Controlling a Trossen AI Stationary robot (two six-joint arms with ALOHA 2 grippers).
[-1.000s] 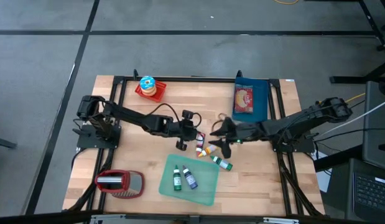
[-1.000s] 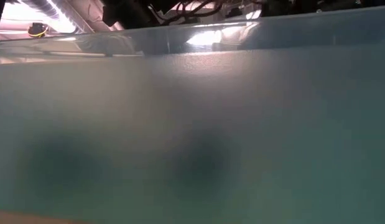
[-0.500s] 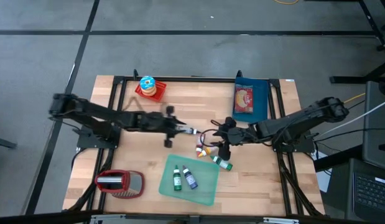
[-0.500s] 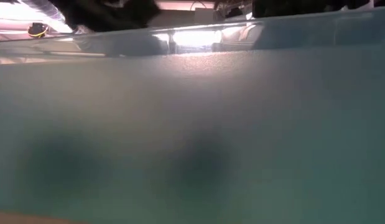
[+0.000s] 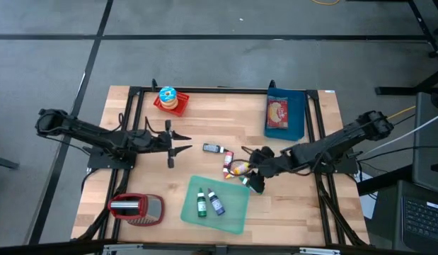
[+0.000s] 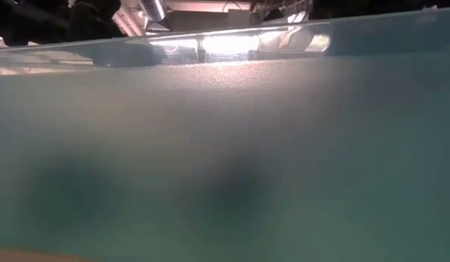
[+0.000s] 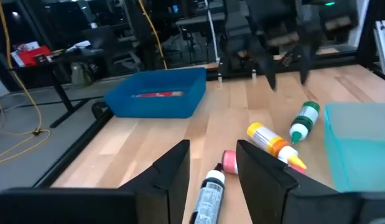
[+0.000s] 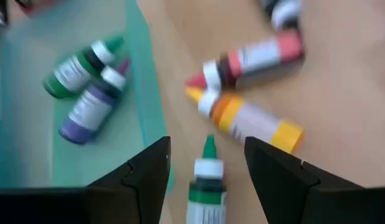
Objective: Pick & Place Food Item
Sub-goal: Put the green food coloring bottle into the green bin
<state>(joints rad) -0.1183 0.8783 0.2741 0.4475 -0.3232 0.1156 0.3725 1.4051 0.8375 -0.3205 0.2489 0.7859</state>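
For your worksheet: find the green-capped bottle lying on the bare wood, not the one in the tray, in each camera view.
High view: green-capped bottle right of the teal tray, under the right gripper.
Low view: not visible; a teal surface fills the picture.
Left wrist view: bottle beside the tray's corner.
Right wrist view: bottle between that gripper's fingers.
Shared landmark: the yellow-orange bottle.

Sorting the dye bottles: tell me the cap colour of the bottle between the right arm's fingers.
Green, on a white collar: the bottle shows best in the right wrist view.
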